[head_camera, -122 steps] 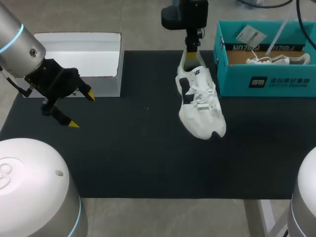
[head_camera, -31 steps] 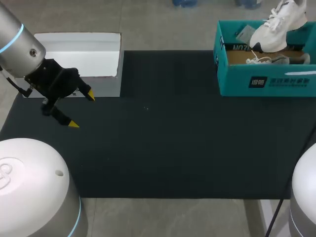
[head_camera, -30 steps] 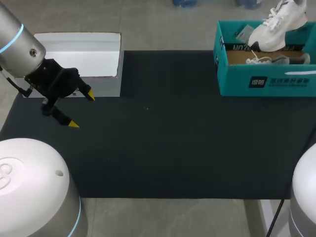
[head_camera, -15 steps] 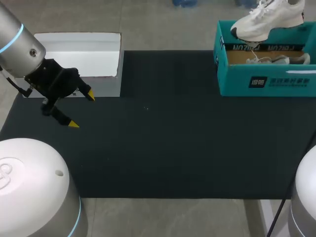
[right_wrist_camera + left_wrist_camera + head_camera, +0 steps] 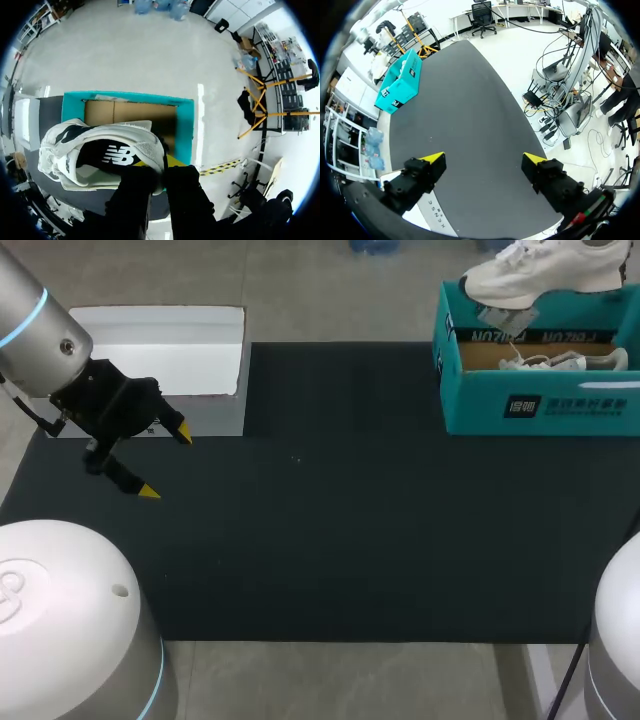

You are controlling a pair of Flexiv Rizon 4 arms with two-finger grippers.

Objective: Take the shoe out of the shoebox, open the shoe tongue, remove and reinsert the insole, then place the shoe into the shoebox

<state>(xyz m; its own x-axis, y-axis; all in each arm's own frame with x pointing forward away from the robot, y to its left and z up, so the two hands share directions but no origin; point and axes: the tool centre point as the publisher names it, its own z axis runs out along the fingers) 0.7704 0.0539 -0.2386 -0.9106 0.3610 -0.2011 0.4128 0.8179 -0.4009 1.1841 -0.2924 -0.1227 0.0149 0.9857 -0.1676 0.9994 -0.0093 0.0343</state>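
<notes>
Risk at the grip: The right gripper [image 5: 159, 172] holds the white shoe [image 5: 100, 150] only at the heel rim, with the long toe end unsupported. A narrow hold like this could let the shoe swing or slip out, likely if the descent is quick.
Risk at the box: The shoe [image 5: 540, 270] hangs above the far side of the teal shoebox [image 5: 540, 400], not yet inside. A second shoe [image 5: 555, 362] already lies in the box. If the shoe comes down off line, its toe could catch the box wall or land on that shoe's laces and tip.
Risk to the box itself: A snag on the rim [image 5: 127, 96] might drag the light cardboard across the black mat [image 5: 350, 520].
Left gripper: The left gripper [image 5: 165, 461] has its fingers spread wide and holds nothing. It hovers over the mat's left edge, beside a white tray [image 5: 160, 340] and well apart from the shoebox [image 5: 400, 82].
Right gripper: Its fingers are pressed in on the shoe's heel collar, one inside the opening and one behind, carrying the shoe side-on over the box.
</notes>
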